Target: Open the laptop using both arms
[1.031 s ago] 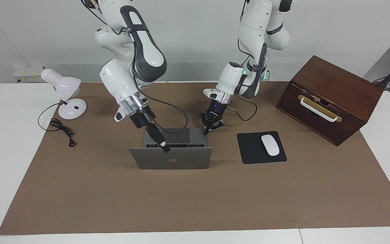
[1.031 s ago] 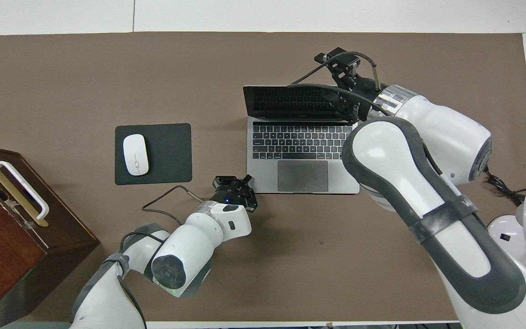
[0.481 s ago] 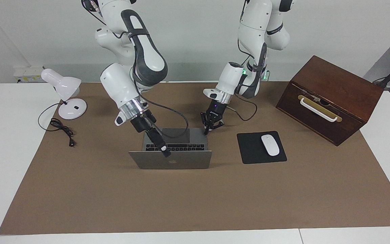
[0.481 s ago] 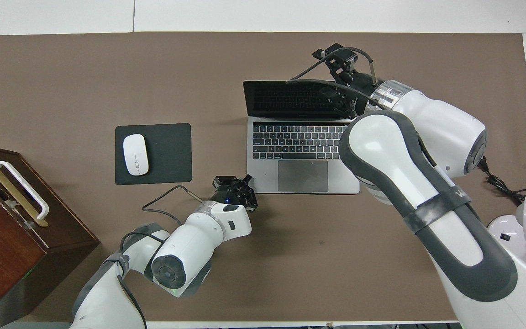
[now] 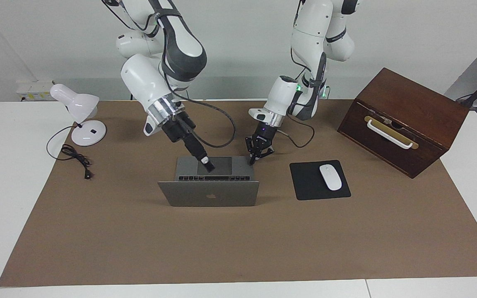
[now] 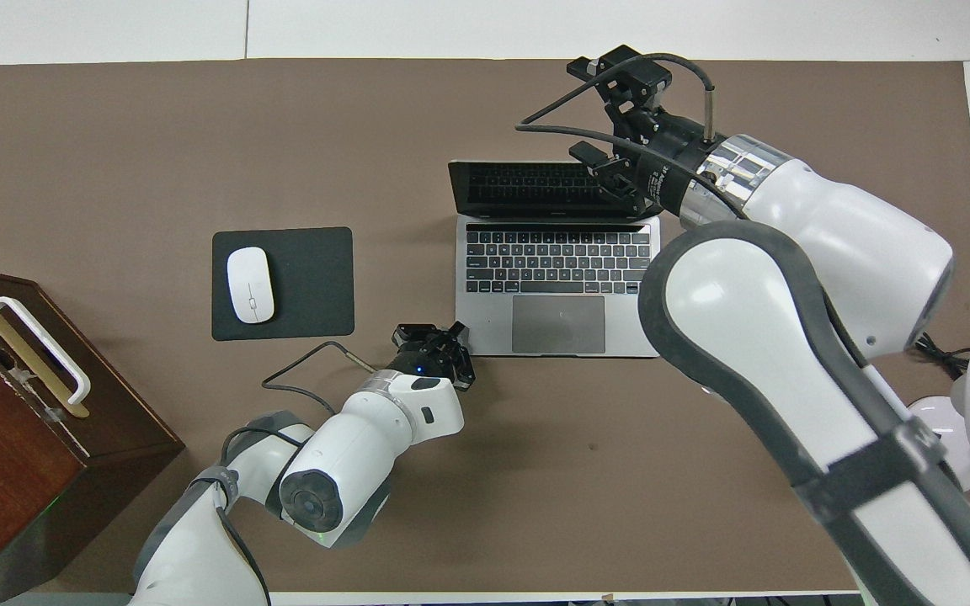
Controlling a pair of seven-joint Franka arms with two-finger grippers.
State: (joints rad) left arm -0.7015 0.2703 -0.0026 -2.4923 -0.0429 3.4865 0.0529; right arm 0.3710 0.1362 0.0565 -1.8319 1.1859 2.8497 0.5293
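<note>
The laptop stood open near the middle of the desk, its lid raised past upright, its keyboard deck facing the robots. The left claw was clenched, holding nothing, with its tips pressed at the deck corner nearest the robots, toward the left arm's end of the desk. The right claw hung in the air over the keyboard deck, clear of the lid; it was released.

Judged from this layout, the lid was already open and the step in hand was withdrawal. To do it well:

1. Lift the right claw straight up and away so that neither it nor its cable catches the lid's top edge.
2. Keep the left claw pinning the deck until the right arm is clear, so the base does not slide or tip.
3. Raise the left claw vertically, without dragging it across the deck.
</note>
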